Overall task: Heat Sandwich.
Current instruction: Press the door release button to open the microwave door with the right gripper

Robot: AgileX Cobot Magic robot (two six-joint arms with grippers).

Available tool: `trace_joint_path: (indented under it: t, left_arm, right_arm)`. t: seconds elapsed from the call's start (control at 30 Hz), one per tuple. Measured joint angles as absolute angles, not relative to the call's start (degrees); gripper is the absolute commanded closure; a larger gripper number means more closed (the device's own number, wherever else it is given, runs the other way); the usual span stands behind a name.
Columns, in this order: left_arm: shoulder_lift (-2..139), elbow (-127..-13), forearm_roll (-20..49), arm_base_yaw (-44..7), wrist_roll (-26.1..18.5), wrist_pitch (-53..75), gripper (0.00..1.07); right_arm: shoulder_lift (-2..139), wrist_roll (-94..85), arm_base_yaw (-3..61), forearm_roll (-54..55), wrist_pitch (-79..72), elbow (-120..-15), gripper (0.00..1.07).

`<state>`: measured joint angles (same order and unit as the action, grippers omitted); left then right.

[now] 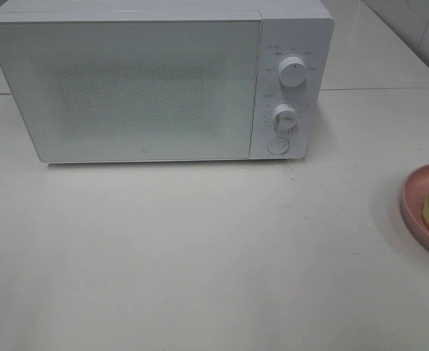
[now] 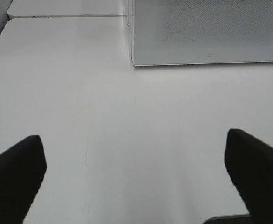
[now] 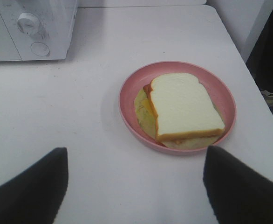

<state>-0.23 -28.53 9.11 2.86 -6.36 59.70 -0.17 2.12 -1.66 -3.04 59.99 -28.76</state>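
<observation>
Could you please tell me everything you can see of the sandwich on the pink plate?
The sandwich is a thick, squarish slice of white bread with a tan crust, lying flat over a pale yellow-green filling that spreads past its edges, with an orange bit at one corner. It sits inside the round pink plate, smaller than it; nothing else touches it.
</observation>
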Motion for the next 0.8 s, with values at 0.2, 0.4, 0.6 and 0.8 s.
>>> trace_joint_path:
  t: [0.2,0.4,0.6,0.8]
  left_arm:
    - [-0.2,-28.5,9.1,2.9,-6.4,59.7,0.05]
    - [-0.2,-28.5,9.1,2.9,-6.4,59.7,0.05]
    - [-0.2,-28.5,9.1,2.9,-6.4,59.7,0.05]
    - [-0.2,-28.5,9.1,2.9,-6.4,59.7,0.05]
  right_arm:
    - [-0.2,2.1,-1.7,-3.0,60.0,-28.8,0.31]
    - [-0.2,2.1,-1.7,-3.0,60.0,-28.8,0.31]
    - [-0.2,2.1,-1.7,-3.0,60.0,-28.8,0.31]
    - [-0.2,2.1,-1.7,-3.0,60.0,-28.9,0.31]
